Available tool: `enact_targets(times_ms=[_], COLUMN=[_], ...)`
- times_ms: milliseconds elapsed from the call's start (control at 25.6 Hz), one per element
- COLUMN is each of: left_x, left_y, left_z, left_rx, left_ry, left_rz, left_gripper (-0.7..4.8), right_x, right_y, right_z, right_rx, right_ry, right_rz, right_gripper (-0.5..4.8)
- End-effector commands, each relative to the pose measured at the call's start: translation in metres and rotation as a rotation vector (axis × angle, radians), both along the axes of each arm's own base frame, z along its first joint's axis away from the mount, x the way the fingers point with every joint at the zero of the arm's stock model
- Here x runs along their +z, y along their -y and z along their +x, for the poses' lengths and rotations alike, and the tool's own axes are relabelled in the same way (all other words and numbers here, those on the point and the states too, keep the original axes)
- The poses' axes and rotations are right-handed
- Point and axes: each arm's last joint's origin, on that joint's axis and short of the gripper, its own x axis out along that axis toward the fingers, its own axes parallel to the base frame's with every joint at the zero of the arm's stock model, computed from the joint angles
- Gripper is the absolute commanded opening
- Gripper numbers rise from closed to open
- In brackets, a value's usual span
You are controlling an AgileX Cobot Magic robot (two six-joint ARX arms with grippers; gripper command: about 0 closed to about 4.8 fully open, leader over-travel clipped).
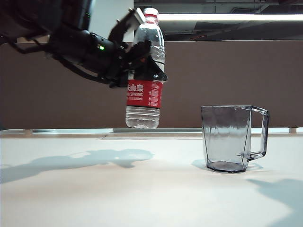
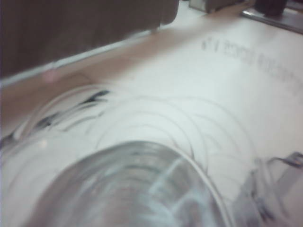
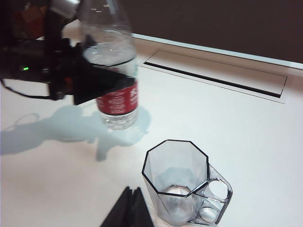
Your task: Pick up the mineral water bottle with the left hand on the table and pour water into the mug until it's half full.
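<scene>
A: Exterior view: where are the bottle and hands?

B: Left hand (image 1: pixel 137 56) is clamped on the mineral water bottle (image 1: pixel 144 101) mid-body, above the desk (image 1: pixel 94 189), well left of the mug (image 1: pixel 229 139). Thin, slippery plastic; grip firmly. Right hand (image 3: pixel 129 208): fingertips together.

Brown wall panel (image 1: pixel 227 71) behind; ceiling strip light (image 1: pixel 227 17) overhead.

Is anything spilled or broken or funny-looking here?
Nothing stands out. The left gripper holds the mineral water bottle upright in the air, the mug stands upright, and the table shows no spill.
</scene>
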Motion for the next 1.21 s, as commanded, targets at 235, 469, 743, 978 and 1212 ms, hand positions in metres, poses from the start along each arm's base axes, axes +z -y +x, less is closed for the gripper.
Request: enact_targets(times_ms=[235, 469, 743, 978, 1212], left_x=[0.001, -0.007, -0.007, -0.011, -0.012], left_y=[0.046, 0.064, 0.054, 0.056, 0.064], left_z=[0.003, -0.002, 0.006, 0.003, -0.004], left_rx=[-0.118, -0.075, -0.056, -0.100, -0.050], left_ry=[0.090, 0.178, 0.231, 0.301, 0.358], left_rz=[0.165, 0.310, 0.370, 0.471, 0.579], left_gripper=[2.50, 2.50, 2.50, 2.50, 2.50], right_x=[0.005, 0.007, 0.007, 0.007, 0.007], right_y=[0.000, 0.000, 0.000, 0.000, 0.000], right_z=[0.000, 0.000, 0.000, 0.000, 0.000], right_rx=[0.002, 0.001, 0.001, 0.001, 0.000], right_ry=[0.033, 0.050, 0.050, 0.050, 0.050], right_rz=[0.017, 0.027, 0.028, 0.028, 0.028], right_gripper=[-0.02, -0.02, -0.02, -0.02, -0.02])
